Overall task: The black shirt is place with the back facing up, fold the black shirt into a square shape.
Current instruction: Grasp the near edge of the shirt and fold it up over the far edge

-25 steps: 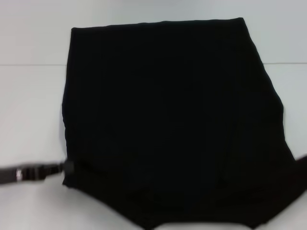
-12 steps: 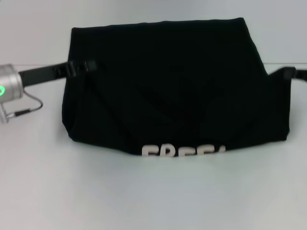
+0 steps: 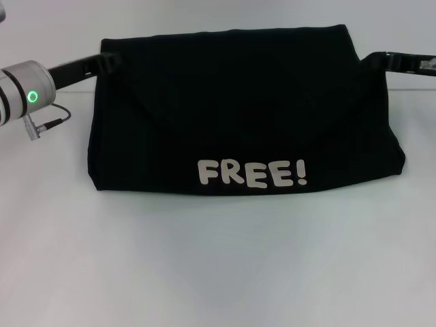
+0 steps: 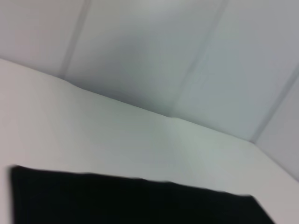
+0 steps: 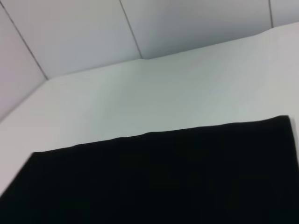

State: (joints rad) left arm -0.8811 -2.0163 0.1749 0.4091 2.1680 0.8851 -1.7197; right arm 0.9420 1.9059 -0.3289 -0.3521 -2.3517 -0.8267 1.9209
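the black shirt is being folded, long axis left-right, print nearest; jaws closed on the cloth.

black shirt now being folded over, print up

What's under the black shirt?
The black shirt is being folded on the white table, "FREE!" lettering on top. Anything beneath it is covered, so I cannot tell.
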